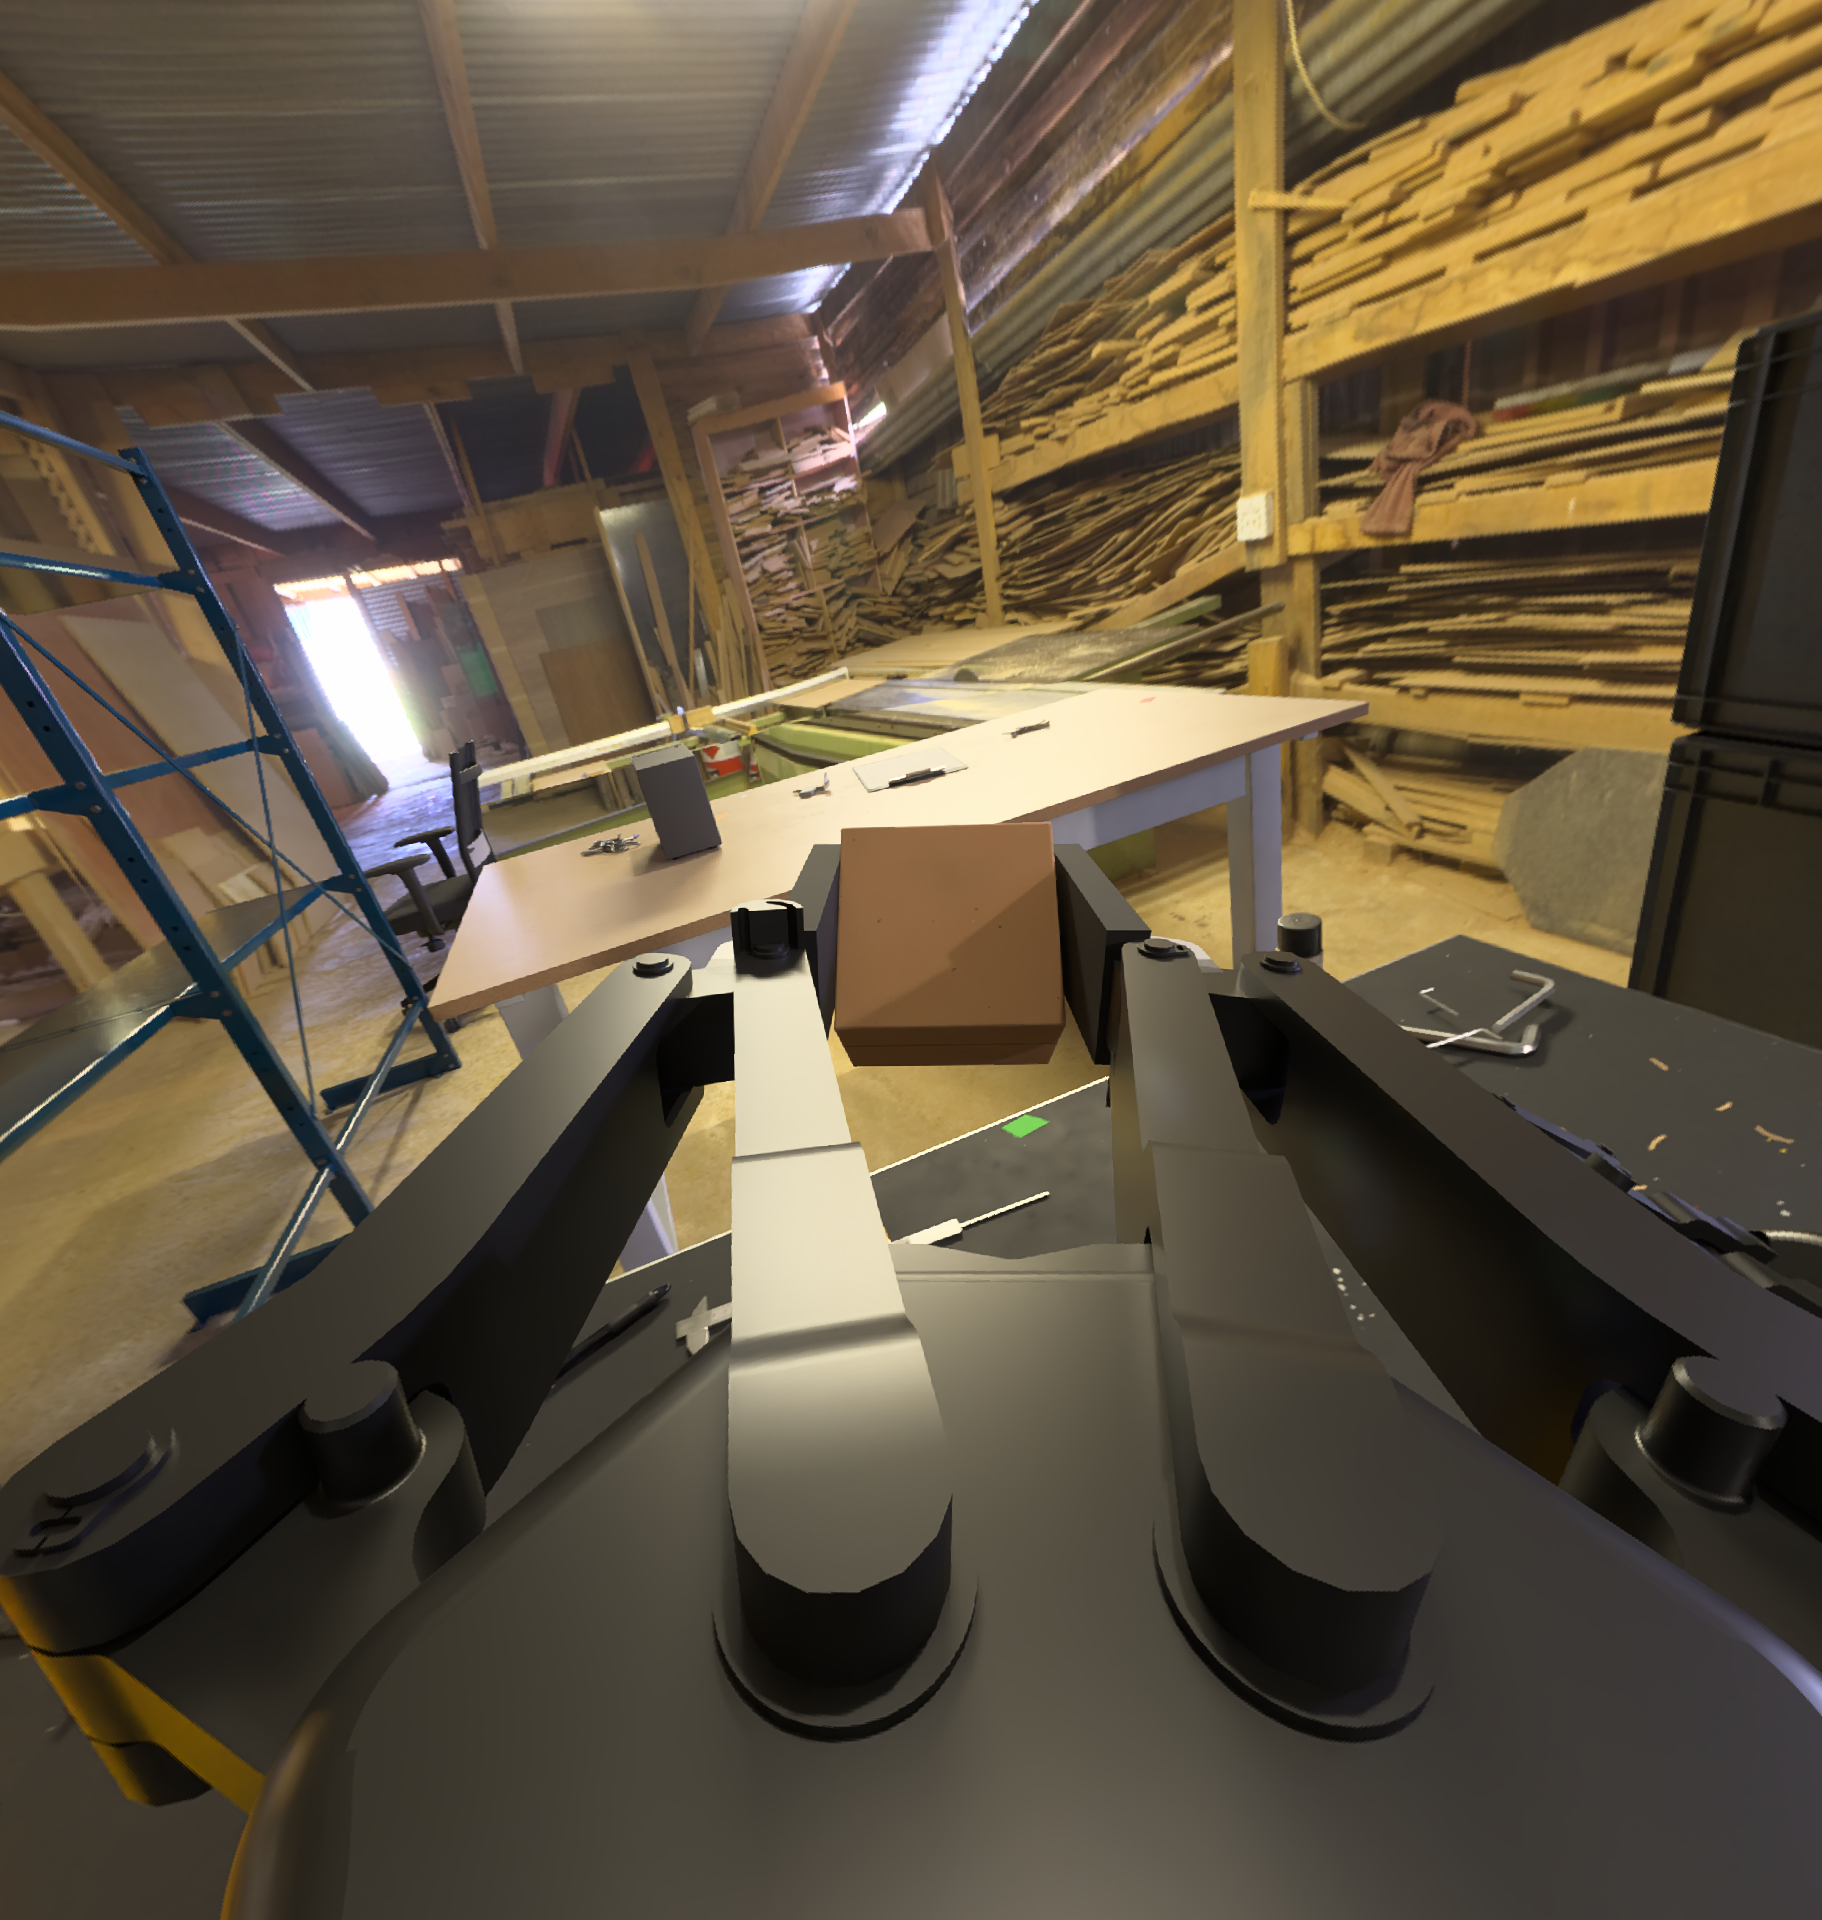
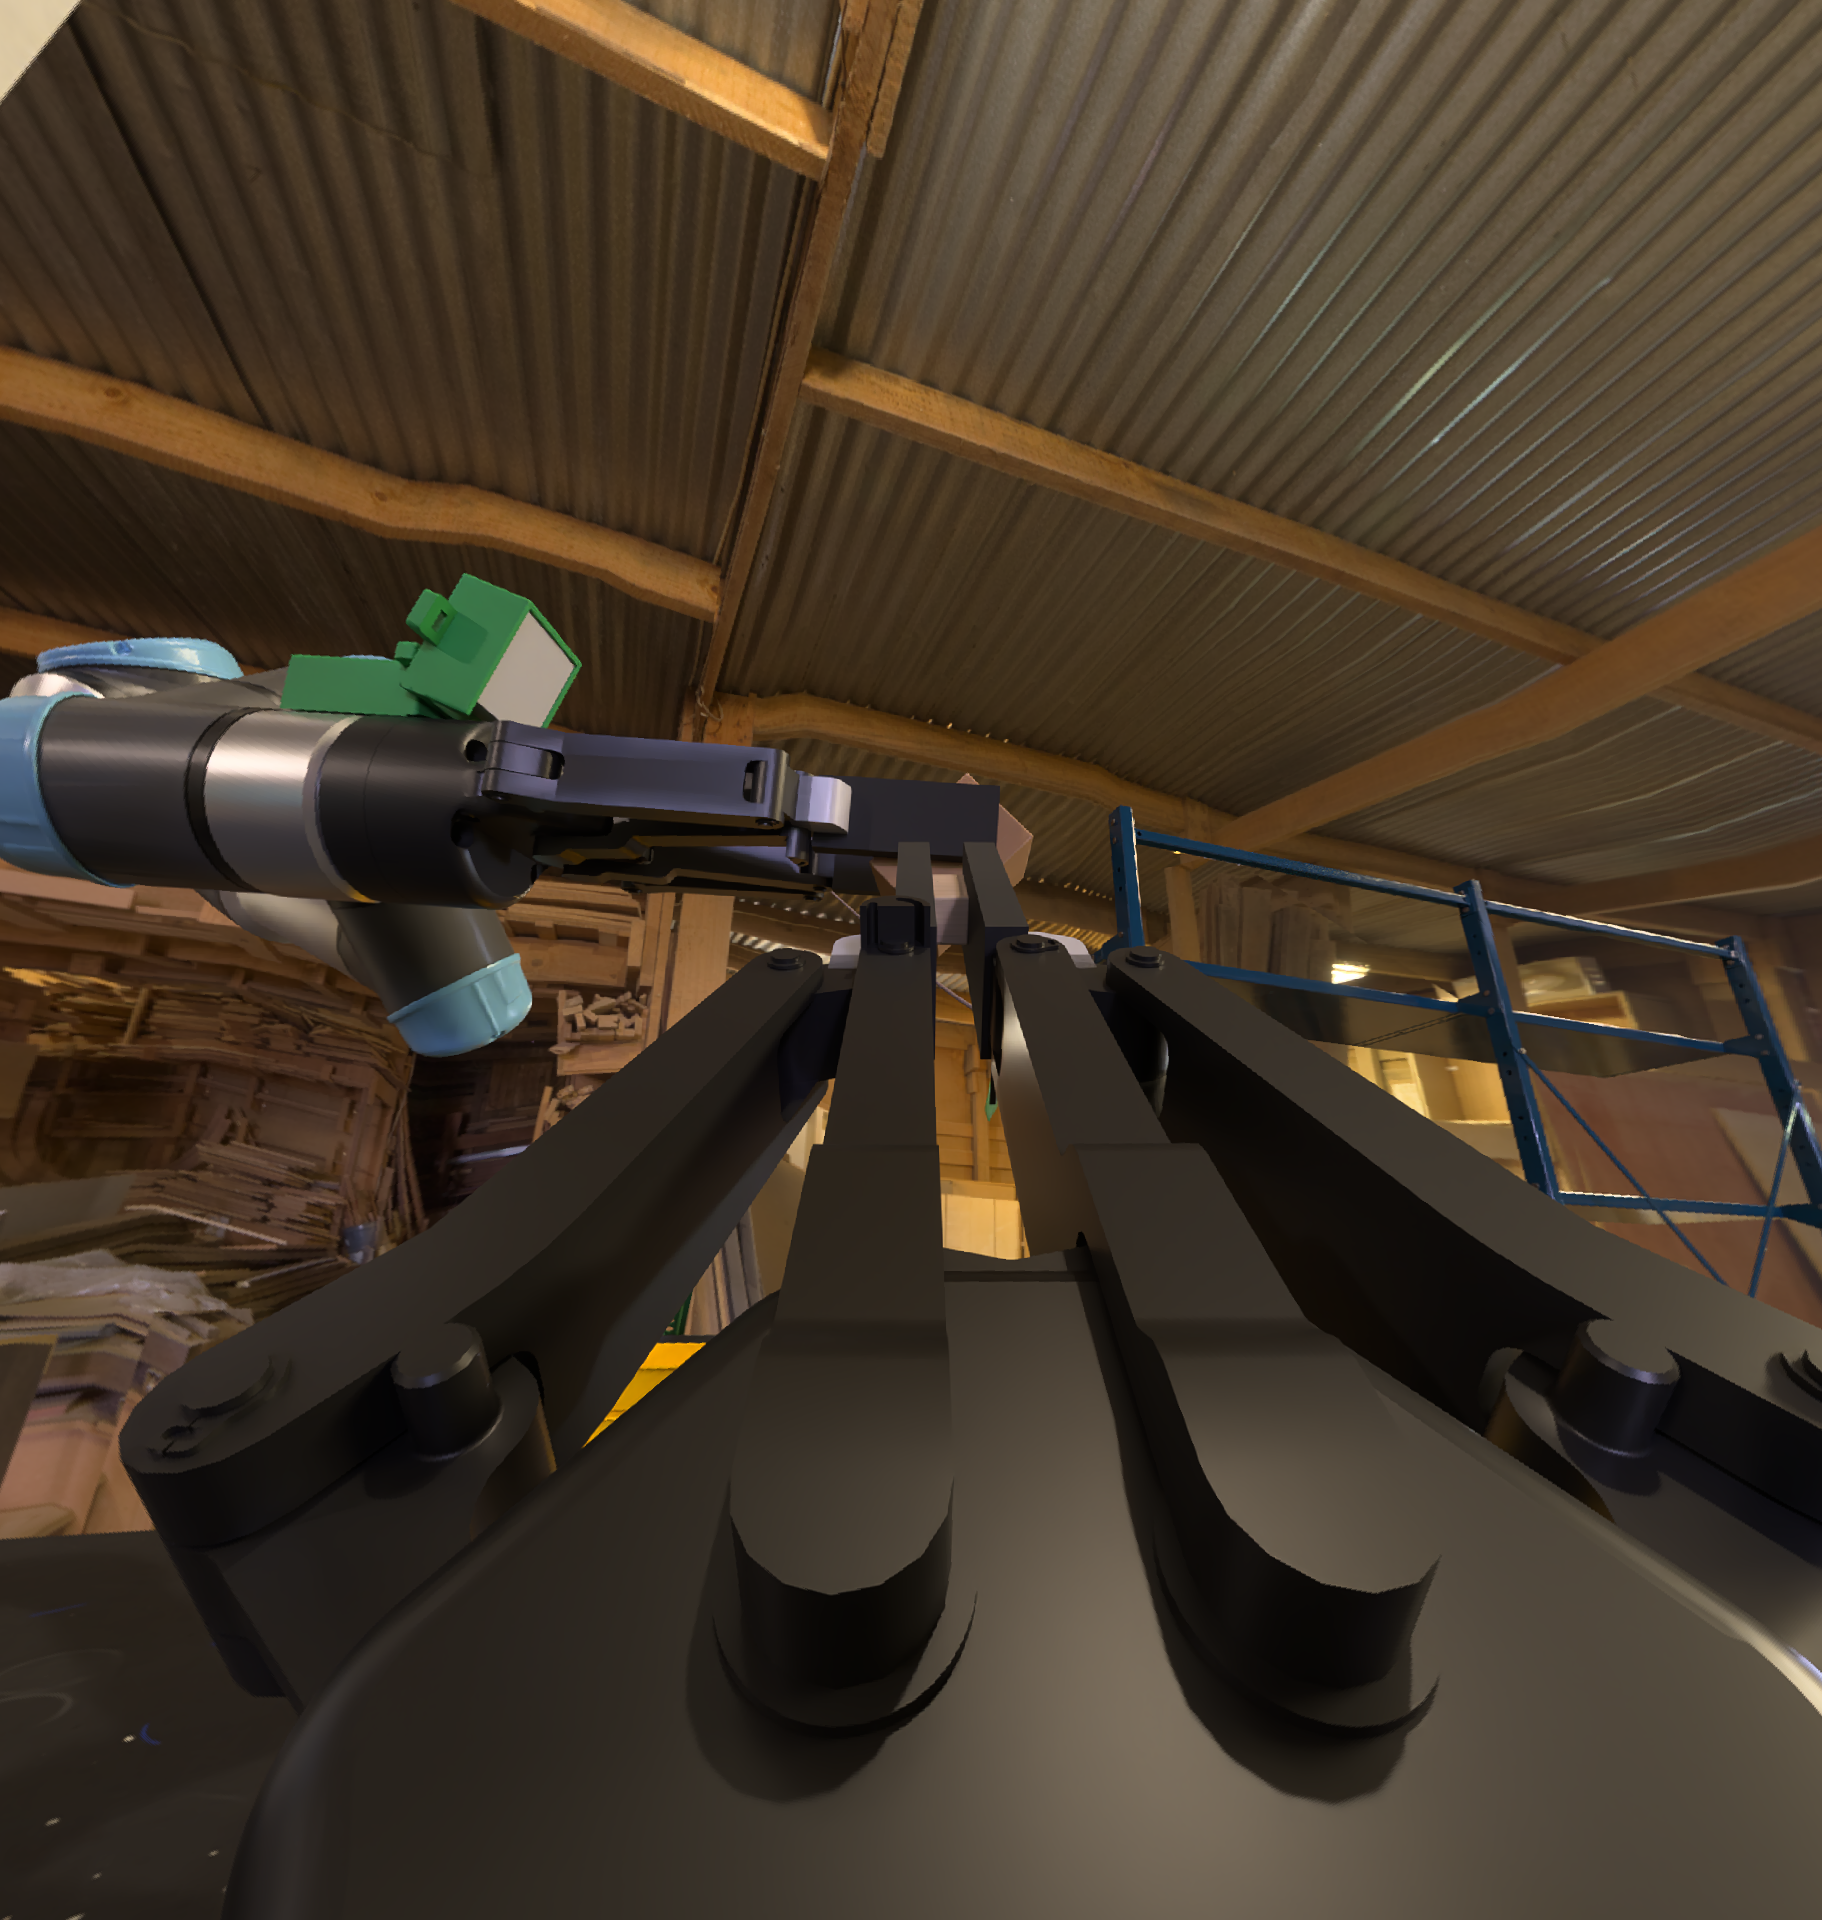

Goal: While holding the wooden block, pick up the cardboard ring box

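Note:
My left gripper (image 1: 951, 940) is shut on the cardboard ring box (image 1: 943, 935), a brown box with a lid seam. It holds the box in the air past the edge of the black table (image 1: 1613, 1101). In the right wrist view, my right gripper (image 2: 951, 868) points up towards the roof. Its fingers are nearly together on a small pale piece, the wooden block (image 2: 943, 891), which is mostly hidden. The left gripper (image 2: 917, 810) shows there lying level just beyond my fingertips, with a corner of the ring box (image 2: 1013, 831) sticking out.
Hex keys (image 1: 1489, 1023) and a small green marker (image 1: 1024, 1125) lie on the black table. Stacked black crates (image 1: 1780, 623) stand at the right. A long wooden table (image 1: 886, 831) and a blue rack (image 1: 159, 779) stand beyond.

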